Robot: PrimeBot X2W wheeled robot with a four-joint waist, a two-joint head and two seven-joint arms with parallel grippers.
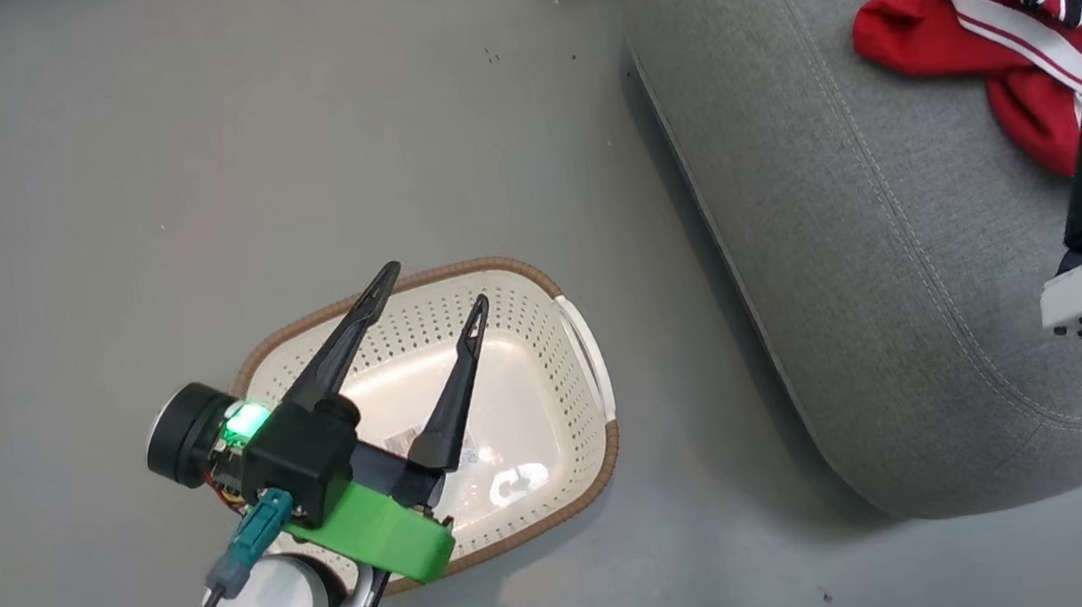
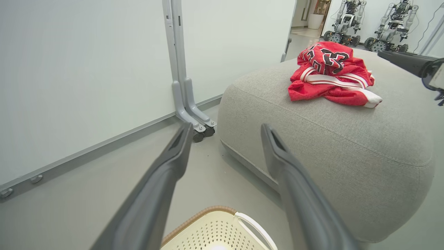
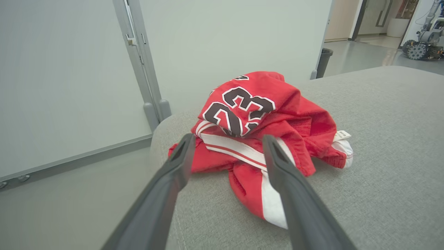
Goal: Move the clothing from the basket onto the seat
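The clothing (image 1: pixel 1024 21) lies in one crumpled red heap on top of the seat (image 1: pixel 848 261), toward its far end and well apart from the basket (image 1: pixel 547 363); we read this as the place the task asks for. Uppermost in the heap is a jersey (image 3: pixel 242 111), its black numerals "23" outlined in white. It lies over red fabric banded with white-and-red striped trim (image 3: pixel 239 151), and a small white tag (image 3: pixel 342 134) protrudes at one edge. The cloth is bunched and folded on itself, so we cannot tell where one garment ends and the other begins. The right gripper (image 3: pixel 229 139) hovers at the near edge of the heap, its two dark fingers spread apart and clamped on nothing. We judge this posture consistent with a drop-off, with the heap resting by its own weight on the cushion. The left gripper (image 1: pixel 435 284) hangs over the basket, fingers likewise apart and holding nothing, pointed toward the seat. The basket stands on the grey floor (image 1: pixel 186 180) near the seat's rounded end, presumably so that a short carry joins the two. Its smooth bottom shows a label sticker (image 1: pixel 400 444) and no red cloth, though the left gripper hides part of it. We therefore judge the transfer essentially complete. A white partition panel (image 2: pixel 86 69) stands behind.
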